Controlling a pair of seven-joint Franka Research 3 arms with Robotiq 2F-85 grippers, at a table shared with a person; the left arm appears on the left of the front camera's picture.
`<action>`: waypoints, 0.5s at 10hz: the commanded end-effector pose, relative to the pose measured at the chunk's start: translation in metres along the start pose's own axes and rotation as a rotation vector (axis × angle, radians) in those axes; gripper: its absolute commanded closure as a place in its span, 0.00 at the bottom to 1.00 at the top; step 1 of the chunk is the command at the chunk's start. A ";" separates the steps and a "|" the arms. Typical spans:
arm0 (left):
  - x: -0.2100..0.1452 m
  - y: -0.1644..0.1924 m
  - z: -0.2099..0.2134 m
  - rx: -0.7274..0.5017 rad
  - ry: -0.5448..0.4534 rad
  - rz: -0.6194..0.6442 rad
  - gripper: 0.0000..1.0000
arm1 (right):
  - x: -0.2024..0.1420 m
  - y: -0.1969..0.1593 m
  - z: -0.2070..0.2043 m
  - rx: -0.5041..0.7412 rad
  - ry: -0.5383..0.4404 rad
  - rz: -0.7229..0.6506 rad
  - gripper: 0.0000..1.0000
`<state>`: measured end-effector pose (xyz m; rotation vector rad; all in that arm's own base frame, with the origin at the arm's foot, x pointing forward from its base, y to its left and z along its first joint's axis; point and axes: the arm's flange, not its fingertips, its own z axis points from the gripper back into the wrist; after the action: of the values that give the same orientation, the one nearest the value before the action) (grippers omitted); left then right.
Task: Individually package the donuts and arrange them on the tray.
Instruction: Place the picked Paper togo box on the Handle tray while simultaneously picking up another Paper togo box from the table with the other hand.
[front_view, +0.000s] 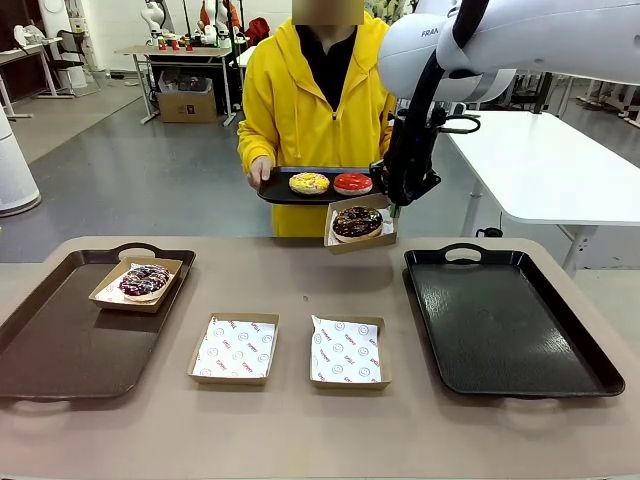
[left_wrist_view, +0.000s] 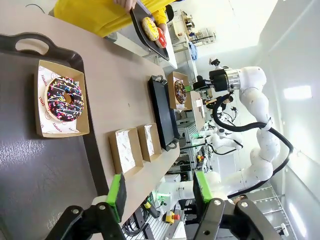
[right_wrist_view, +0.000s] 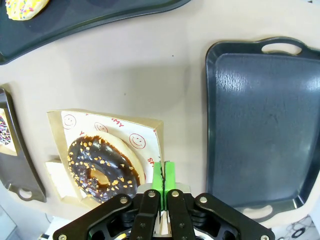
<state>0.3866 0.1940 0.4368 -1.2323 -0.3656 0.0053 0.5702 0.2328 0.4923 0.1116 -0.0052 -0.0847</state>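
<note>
Donuts (front_view: 145, 279) were spread about the workspace (front_view: 300, 430). On the brown tray (front_view: 60, 350) at the left, a box (front_view: 110, 292) held a sprinkled chocolate donut (left_wrist_view: 65, 98). The black tray (front_view: 510, 330) lay at the right. The person's tray (front_view: 275, 190) carried a yellow donut (front_view: 309, 183) and a red donut (front_view: 352, 182). Two paper-lined boxes (front_view: 234, 348) sat between the table trays. The right gripper (right_wrist_view: 163, 175) was clenched on the rim of a raised box (front_view: 335, 240) holding another chocolate donut (front_view: 357, 222), in the air just below the person's tray. The left gripper (left_wrist_view: 159, 195) hovered beside the brown tray, jaws released.
</note>
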 end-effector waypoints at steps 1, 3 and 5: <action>-0.003 -0.001 0.001 0.020 0.004 -0.004 0.29 | 0.000 -0.001 0.001 -0.001 -0.002 -0.001 0.99; 0.000 0.000 0.000 0.000 0.000 0.000 0.29 | -0.002 -0.001 0.001 -0.007 0.001 0.030 0.99; 0.001 -0.013 0.001 0.078 0.034 0.054 0.29 | -0.012 -0.007 0.011 -0.006 0.026 0.108 0.99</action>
<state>0.3873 0.1936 0.4379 -1.2177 -0.3458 0.0197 0.5664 0.2338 0.4958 0.1072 0.0004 -0.0347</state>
